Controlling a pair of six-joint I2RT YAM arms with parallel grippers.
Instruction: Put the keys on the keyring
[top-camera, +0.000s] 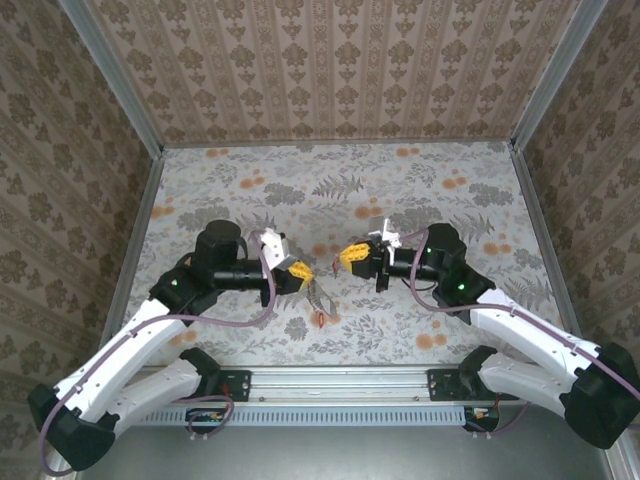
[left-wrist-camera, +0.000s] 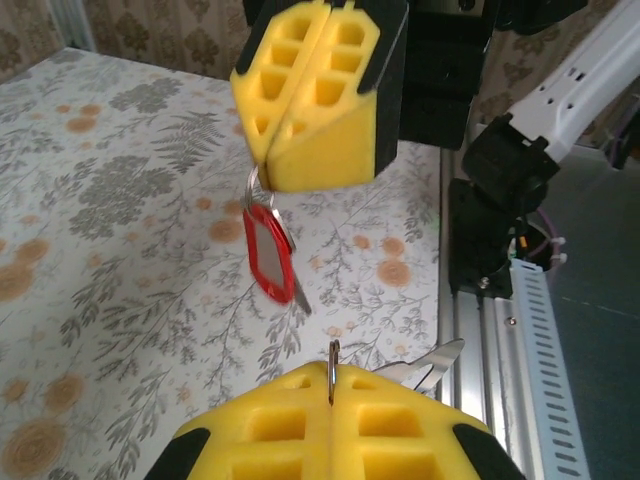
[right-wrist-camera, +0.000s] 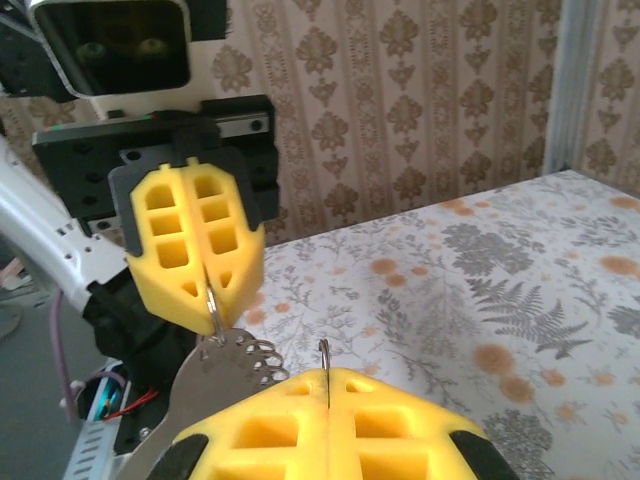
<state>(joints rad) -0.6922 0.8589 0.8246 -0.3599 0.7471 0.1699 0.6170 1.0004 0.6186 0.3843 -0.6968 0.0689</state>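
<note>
My left gripper (left-wrist-camera: 331, 378) is shut on the keyring (left-wrist-camera: 331, 362), a thin wire ring standing edge-on between the yellow fingers. A flat silver plate (right-wrist-camera: 222, 372) with small holes hangs from it. My right gripper (right-wrist-camera: 326, 378) faces it a short way off, shut on another thin ring (right-wrist-camera: 325, 355). From that ring a key with a red plastic head (left-wrist-camera: 268, 250) dangles above the table. In the top view both grippers, left (top-camera: 298, 270) and right (top-camera: 350, 257), point at each other across a gap at mid-table, with a red speck (top-camera: 320, 320) below them. A second key is not distinguishable.
The floral tabletop (top-camera: 340, 190) is walled by patterned panels on three sides. The aluminium base rail (top-camera: 340, 380) runs along the near edge. Purple cables loop beside both arms.
</note>
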